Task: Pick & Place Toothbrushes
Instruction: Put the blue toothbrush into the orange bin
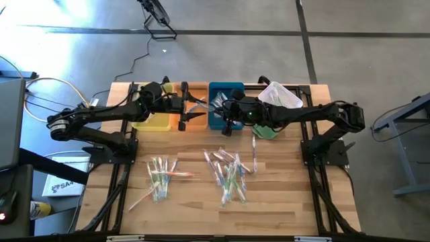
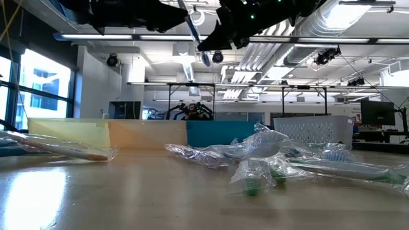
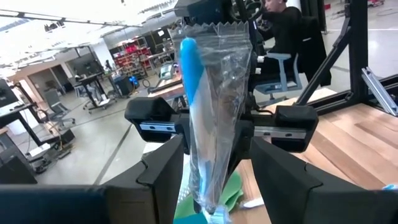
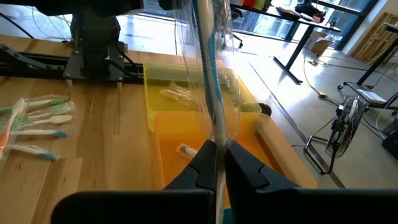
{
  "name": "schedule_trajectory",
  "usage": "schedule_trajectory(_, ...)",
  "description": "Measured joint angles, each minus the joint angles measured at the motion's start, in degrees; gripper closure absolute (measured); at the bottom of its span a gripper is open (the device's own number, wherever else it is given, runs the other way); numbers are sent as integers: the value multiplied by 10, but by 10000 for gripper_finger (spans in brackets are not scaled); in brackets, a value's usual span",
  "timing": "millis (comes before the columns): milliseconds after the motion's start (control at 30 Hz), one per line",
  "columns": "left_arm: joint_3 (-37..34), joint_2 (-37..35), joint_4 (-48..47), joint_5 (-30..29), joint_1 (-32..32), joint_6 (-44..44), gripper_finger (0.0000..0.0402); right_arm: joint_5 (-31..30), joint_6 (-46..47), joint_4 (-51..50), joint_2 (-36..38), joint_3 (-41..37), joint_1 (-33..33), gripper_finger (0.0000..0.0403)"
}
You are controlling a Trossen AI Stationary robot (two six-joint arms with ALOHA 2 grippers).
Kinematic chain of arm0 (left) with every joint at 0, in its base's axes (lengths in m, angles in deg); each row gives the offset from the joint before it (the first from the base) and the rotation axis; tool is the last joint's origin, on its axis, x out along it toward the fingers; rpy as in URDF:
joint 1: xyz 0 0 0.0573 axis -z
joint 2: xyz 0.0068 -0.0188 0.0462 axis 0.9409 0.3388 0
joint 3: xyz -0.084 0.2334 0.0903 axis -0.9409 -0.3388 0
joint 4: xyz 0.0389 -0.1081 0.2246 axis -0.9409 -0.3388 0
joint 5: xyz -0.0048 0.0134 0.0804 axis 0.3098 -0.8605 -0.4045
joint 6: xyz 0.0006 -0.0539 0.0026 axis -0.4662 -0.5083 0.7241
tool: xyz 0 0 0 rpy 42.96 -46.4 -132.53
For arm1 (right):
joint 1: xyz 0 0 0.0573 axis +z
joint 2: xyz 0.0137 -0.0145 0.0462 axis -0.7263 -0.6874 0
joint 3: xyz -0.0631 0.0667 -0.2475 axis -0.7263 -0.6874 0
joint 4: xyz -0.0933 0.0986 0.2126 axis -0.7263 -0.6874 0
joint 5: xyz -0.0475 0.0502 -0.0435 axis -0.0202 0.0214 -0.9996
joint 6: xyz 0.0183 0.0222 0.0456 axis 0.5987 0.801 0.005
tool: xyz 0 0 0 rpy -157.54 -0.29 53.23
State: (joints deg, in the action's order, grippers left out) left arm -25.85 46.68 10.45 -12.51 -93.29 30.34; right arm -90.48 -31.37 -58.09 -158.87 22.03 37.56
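Observation:
A blue-handled toothbrush (image 3: 194, 93) in a clear wrapper hangs in the air between my two grippers, above the orange tray (image 1: 195, 117). My right gripper (image 4: 216, 148) is shut on it, reaching in from the table's right. My left gripper (image 3: 216, 142) faces it from the left, open, with a finger on either side of the wrapper; I cannot tell whether they touch it. In the low view the toothbrush (image 2: 193, 29) slants near the top. Several more wrapped toothbrushes (image 1: 228, 176) lie flat on the table in two loose piles. My right gripper pinches the wrapped toothbrush (image 4: 214, 134) between its two shut fingers, somewhere along its middle. The fingers come nearly level from the table's right and lie across it. The toothbrush stands tilted, lifted clear over the orange tray.
Yellow (image 1: 153, 122), orange and blue (image 1: 216, 119) trays stand side by side at the far edge, with a white mesh basket (image 1: 279, 95) to their right. A second toothbrush pile (image 1: 160, 178) lies nearer left. A person sits in the room beyond (image 3: 287, 31).

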Motion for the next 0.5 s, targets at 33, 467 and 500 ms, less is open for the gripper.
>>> schedule_trajectory(33, 0, 0, 0, 0, 0, 0, 220, 0, 0, 1, -1, 0, 0, 397)
schedule_trajectory(467, 0, 0, 4, 0, 0, 0, 328, 1, 0, 0, -3, 0, 0, 397)
schedule_trajectory(500, 0, 0, 6, 0, 0, 0, 339, 1, 0, 0, -3, 0, 0, 397)
